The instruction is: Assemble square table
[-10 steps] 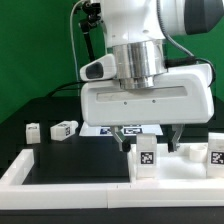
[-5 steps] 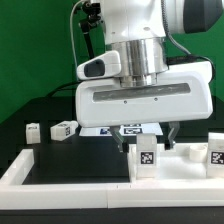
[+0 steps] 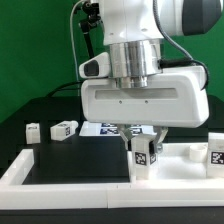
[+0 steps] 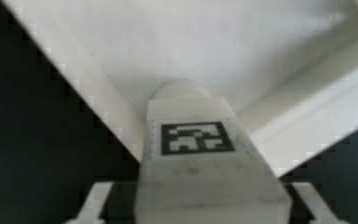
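Observation:
A short white table leg (image 3: 142,158) with a black-and-white tag stands upright at the near left corner of the white square table top (image 3: 185,165). My gripper (image 3: 142,146) comes straight down over the leg, one finger against each side, shut on it. In the wrist view the leg (image 4: 197,150) fills the space between the fingers (image 4: 101,205), and the table top (image 4: 247,40) with its raised rim lies beyond. Two more legs (image 3: 33,132) (image 3: 63,128) lie on the black table at the exterior view's left. Another tagged leg (image 3: 214,154) stands at the right edge.
A long white border rail (image 3: 60,180) runs along the front of the black table, with a side rail on the exterior view's left. The marker board (image 3: 100,129) lies flat behind the gripper. A green backdrop closes the back.
The fingers have closed from wide apart onto the leg. The leg has shifted slightly to the exterior view's left.

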Action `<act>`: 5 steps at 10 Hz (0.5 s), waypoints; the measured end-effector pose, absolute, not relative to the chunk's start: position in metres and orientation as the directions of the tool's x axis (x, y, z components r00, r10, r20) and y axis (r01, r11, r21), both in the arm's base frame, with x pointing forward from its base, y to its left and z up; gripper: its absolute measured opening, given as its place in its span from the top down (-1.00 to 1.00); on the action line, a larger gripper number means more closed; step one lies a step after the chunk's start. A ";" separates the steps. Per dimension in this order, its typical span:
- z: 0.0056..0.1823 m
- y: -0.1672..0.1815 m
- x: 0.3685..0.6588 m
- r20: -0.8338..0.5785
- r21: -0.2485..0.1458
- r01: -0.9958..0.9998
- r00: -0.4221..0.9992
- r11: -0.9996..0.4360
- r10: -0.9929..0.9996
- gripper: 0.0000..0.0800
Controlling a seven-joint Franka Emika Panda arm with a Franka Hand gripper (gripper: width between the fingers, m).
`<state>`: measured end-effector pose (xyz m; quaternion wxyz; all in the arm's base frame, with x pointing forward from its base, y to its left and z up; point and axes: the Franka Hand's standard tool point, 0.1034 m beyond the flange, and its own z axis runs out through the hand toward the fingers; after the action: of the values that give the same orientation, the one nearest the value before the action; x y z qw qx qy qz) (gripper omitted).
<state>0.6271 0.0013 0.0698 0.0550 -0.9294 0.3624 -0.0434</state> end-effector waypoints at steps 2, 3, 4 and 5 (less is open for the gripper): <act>0.070 0.001 0.626 -0.044 -0.137 -0.894 0.436 -0.427 -0.899 0.27; 0.069 0.000 0.626 -0.104 -0.141 -0.962 0.250 -0.234 -0.963 0.27; 0.069 -0.003 0.626 -0.155 -0.144 -0.986 0.111 -0.089 -0.982 0.27; 0.069 -0.002 0.625 -0.170 -0.133 -0.991 0.032 -0.009 -0.985 0.27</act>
<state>0.6250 -0.0021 0.0690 0.1078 -0.7101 0.6957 0.0143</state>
